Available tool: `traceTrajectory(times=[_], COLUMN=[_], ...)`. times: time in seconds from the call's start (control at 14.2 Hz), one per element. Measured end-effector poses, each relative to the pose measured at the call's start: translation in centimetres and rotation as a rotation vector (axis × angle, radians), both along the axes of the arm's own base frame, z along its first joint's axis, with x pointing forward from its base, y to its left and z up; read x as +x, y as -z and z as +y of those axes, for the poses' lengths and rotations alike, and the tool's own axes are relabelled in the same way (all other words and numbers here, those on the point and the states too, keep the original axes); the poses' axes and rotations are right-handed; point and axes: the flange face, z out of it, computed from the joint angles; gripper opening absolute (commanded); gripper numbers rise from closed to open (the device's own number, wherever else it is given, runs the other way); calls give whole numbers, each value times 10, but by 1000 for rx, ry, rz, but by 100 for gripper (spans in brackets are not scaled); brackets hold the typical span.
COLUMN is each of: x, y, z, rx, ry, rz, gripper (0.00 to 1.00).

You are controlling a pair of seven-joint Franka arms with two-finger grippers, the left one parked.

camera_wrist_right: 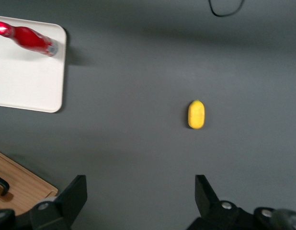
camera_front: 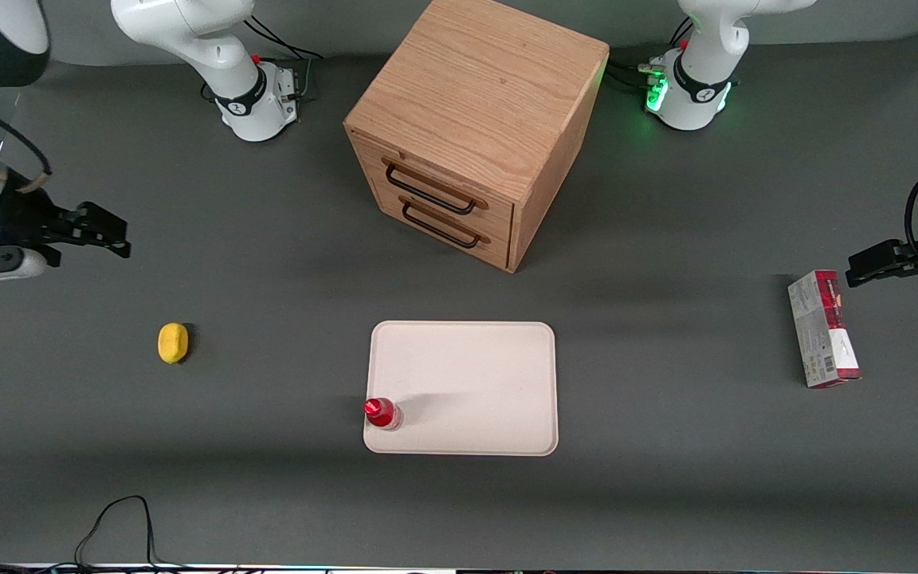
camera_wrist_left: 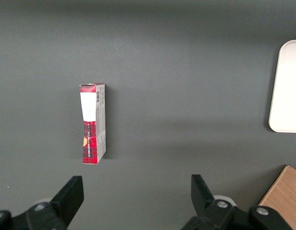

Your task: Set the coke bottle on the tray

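Observation:
The small red coke bottle (camera_front: 382, 412) stands upright on the cream-white tray (camera_front: 475, 375), in the tray's corner nearest the front camera at the working arm's end. It also shows in the right wrist view (camera_wrist_right: 28, 38), on the tray (camera_wrist_right: 23, 81). My right gripper (camera_front: 108, 235) is open and empty, raised above the bare table toward the working arm's end, well away from the tray and bottle. In the right wrist view my gripper (camera_wrist_right: 138, 191) has its fingers (camera_wrist_right: 74, 194) spread wide with nothing between them.
A yellow oval object (camera_front: 173, 343) lies on the table between my gripper and the tray, also in the right wrist view (camera_wrist_right: 196, 114). A wooden two-drawer cabinet (camera_front: 475, 127) stands farther from the camera than the tray. A red-and-grey carton (camera_front: 823, 328) lies toward the parked arm's end.

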Motion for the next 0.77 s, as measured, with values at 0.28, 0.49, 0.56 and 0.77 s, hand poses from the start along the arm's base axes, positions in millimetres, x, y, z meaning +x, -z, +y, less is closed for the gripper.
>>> traceTrajectory(times=[0.28,0.49,0.56,0.77], x=[-2,-1,-1,-1], y=[5,11,11,11], z=[-23,-22,-22,-22], rx=[4,3,3,4], ry=[30,29,29,31], rz=[11,18,18,17], gripper=[100,100,100,100])
